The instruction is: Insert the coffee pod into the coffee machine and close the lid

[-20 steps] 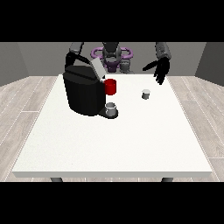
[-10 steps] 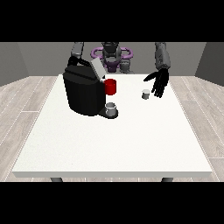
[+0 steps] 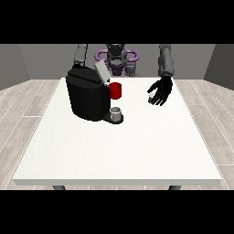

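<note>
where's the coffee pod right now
In the front view the coffee pod sits on the white table right of centre, mostly hidden behind the robot hand at the view's right, well right of the coffee machine.

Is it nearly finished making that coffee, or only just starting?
Only starting. The coffee machine has its lid tilted up, and a cup sits under its spout. The hand at the view's right is over the small coffee pod, fingers spread, not yet holding it. Picking up, inserting and closing the lid remain.
</note>
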Robot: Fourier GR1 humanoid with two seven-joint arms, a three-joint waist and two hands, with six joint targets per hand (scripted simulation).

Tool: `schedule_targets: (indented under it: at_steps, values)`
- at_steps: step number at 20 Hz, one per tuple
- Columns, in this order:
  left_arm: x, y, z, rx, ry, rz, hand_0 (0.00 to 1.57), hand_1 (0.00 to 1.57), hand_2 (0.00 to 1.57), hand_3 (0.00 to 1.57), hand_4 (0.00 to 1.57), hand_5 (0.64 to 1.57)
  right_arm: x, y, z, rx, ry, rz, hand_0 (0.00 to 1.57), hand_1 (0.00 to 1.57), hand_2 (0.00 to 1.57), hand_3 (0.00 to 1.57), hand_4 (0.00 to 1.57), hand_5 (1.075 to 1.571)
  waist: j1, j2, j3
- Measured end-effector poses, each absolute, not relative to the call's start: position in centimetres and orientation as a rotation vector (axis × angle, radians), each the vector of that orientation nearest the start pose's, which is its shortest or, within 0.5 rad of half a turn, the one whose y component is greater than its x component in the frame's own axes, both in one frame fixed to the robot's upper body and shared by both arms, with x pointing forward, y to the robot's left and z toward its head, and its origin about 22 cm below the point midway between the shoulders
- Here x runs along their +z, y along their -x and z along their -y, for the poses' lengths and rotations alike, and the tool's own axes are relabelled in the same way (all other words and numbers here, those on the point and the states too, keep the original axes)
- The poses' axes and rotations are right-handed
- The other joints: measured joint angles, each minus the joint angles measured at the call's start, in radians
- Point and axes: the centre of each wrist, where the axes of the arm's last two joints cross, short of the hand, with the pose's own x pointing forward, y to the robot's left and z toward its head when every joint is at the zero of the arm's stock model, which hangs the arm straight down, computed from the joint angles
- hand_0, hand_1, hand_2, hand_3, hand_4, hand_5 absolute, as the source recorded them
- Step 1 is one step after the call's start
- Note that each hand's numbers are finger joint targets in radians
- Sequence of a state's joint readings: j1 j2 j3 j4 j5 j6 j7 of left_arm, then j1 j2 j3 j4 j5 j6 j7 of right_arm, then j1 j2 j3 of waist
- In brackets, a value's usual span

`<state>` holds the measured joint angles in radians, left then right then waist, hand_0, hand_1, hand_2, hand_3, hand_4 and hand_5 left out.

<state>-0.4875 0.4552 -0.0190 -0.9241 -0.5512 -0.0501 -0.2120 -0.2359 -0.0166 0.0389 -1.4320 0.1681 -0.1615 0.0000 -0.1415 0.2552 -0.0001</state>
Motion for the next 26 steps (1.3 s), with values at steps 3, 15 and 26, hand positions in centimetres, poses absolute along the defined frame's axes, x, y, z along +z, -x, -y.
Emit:
schedule_targets:
  at_steps: [3,15,26]
  values:
    - [3.4,-36.1,-32.6,-0.972,-0.683,1.43,0.94,0.94,1.04,0.87,0.43,1.571,2.4,-30.1,19.0,0.138,0.18,1.658,0.0,0.0,0.0,0.0,0.0,1.571,0.003,-0.001,0.0]
    - [1.5,-36.3,-33.1,-1.228,-0.761,1.239,0.76,0.76,0.98,0.86,0.4,1.571,0.8,-30.0,19.3,0.151,0.15,1.614,0.0,0.0,0.0,0.0,0.0,1.571,-0.016,-0.023,0.0012]
    - [1.7,-37.9,-31.9,-1.239,-0.699,1.303,1.43,1.43,1.42,1.35,0.49,1.571,-0.6,-30.4,20.3,0.133,0.239,1.549,0.0,0.0,0.0,0.0,0.0,1.571,0.008,-0.057,0.0001]
